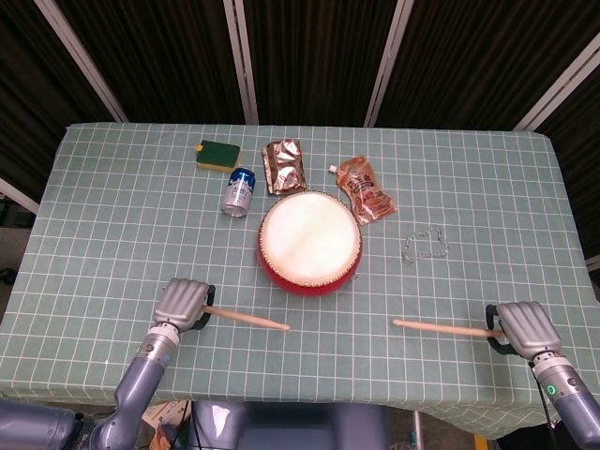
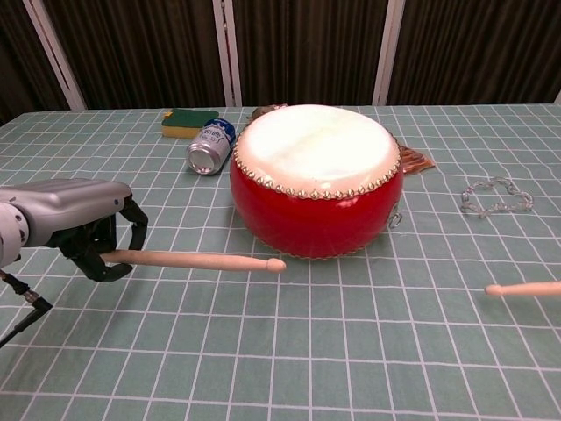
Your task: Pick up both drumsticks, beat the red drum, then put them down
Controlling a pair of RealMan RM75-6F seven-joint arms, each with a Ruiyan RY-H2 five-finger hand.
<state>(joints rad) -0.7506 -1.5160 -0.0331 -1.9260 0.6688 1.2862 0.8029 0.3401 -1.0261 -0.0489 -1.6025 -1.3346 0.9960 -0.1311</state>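
The red drum point(image 1: 309, 246) point(image 2: 316, 180) with a pale skin stands upright mid-table. My left hand point(image 1: 183, 305) point(image 2: 79, 224) is at the near left, its fingers curled around the butt of a wooden drumstick point(image 1: 246, 319) point(image 2: 197, 260) whose tip points right, short of the drum. My right hand point(image 1: 523, 328) at the near right grips the second drumstick point(image 1: 441, 327), which points left toward the drum. The chest view shows only this stick's tip point(image 2: 523, 288), not the right hand. Both sticks lie level and low over the cloth, without touching it.
Behind the drum are a blue can point(image 1: 240, 191) point(image 2: 210, 146) on its side, a green sponge point(image 1: 218, 155) point(image 2: 188, 122), two brown snack packets point(image 1: 284, 166) point(image 1: 366, 188), and to the right a clear chain point(image 1: 425, 246) point(image 2: 497, 195). The green checked cloth point(image 1: 112, 234) covers the table.
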